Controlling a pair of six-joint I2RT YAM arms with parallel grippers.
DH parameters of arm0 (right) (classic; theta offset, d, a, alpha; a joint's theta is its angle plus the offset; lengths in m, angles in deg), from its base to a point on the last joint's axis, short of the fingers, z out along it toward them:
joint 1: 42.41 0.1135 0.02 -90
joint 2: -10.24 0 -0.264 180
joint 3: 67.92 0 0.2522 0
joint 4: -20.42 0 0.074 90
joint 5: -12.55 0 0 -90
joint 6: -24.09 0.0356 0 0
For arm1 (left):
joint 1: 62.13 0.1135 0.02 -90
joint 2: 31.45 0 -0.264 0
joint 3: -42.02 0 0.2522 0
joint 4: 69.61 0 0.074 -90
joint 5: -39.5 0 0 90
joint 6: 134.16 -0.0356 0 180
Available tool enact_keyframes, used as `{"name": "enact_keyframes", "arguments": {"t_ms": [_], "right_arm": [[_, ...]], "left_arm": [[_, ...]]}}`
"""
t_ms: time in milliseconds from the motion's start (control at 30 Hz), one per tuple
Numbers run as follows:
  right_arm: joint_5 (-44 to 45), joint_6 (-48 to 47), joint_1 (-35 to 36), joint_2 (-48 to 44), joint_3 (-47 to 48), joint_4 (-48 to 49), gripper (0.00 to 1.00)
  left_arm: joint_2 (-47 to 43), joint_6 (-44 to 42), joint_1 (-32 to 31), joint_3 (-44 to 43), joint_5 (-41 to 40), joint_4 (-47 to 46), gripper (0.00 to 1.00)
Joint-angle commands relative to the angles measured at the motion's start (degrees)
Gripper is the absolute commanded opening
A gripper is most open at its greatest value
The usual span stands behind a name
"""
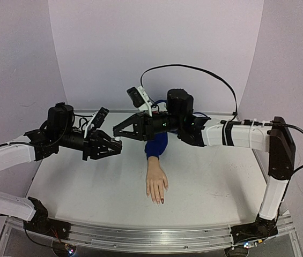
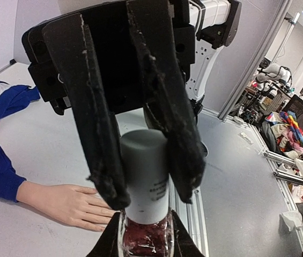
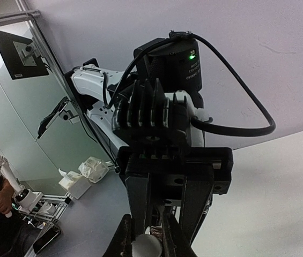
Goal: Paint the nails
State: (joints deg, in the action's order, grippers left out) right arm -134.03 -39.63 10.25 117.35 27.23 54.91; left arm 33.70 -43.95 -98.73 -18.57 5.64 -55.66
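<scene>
A pale mannequin hand with a blue sleeve lies palm down mid-table. One nail is dark red; the others are too small to tell. Above the table to its left, my left gripper is shut on the glass body of a small dark-red polish bottle. My right gripper meets it from the right and is shut on the bottle's white cap. The cap also shows in the right wrist view. The hand shows in the left wrist view.
The grey table is ringed by a curved white backdrop. An aluminium rail runs along its near edge. A black cable arcs over the right arm. Clutter outside the cell shows in both wrist views.
</scene>
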Motion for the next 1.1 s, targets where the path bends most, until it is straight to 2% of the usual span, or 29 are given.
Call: {"name": "enact_keyframes", "arguments": {"t_ms": [0, 167, 233, 333, 433, 533, 600, 767, 933, 967, 1033, 1067], "right_arm": [[-1.4, 1.3, 1.8, 1.1, 1.0, 3.7, 0.0], [4.7, -0.8, 3.5, 1.2, -0.7, 2.5, 0.0], [10.4, -1.5, 4.6, 1.5, -0.6, 0.6, 0.0], [28.5, -0.7, 7.3, 2.7, 0.6, -4.1, 0.0], [47.8, -0.5, 12.5, 5.3, 6.0, -13.0, 0.0], [62.8, 2.7, 16.8, 7.4, 9.4, -15.7, 0.0], [69.1, 6.6, 18.5, 9.1, 13.0, -20.2, 0.0], [74.7, 8.0, 20.7, 10.6, 16.7, -22.7, 0.0], [76.4, 3.0, 20.7, 6.9, 15.0, -22.0, 0.0], [77.0, 1.6, 20.6, 5.8, 14.4, -21.8, 0.03], [77.3, -1.0, 20.2, 3.2, 12.5, -21.1, 0.21], [76.6, -2.2, 19.9, 1.8, 11.4, -20.6, 0.26]], "left_arm": [[-3.6, -1.8, -0.1, -1.4, -10.5, -3.3, 0.0], [-7.2, -2.7, 0.5, 0.5, -28.5, -3.3, 0.0], [-8.6, -3.4, 0.6, 1.3, -35.9, -3.3, 0.0], [-10.6, -4.1, 0.6, 2.4, -45.8, -3.3, 0.0], [-12.0, -5.1, 0.6, 3.3, -51.7, -3.3, 0.0], [-12.9, -5.6, 0.6, 3.8, -53.6, -3.3, 0.0], [-13.3, -5.7, 0.6, 3.8, -54.2, -3.2, 0.0], [-13.7, -6.1, 0.6, 4.1, -53.7, -3.1, 0.0], [-13.4, -6.4, 0.5, 4.1, -52.2, -3.1, 0.0], [-13.3, -6.3, 0.6, 4.0, -51.9, -3.0, 0.0], [-12.8, -6.1, 0.6, 3.9, -51.1, -2.9, 0.0], [-12.4, -6.0, 0.6, 3.7, -50.6, -2.8, 0.0]]}}
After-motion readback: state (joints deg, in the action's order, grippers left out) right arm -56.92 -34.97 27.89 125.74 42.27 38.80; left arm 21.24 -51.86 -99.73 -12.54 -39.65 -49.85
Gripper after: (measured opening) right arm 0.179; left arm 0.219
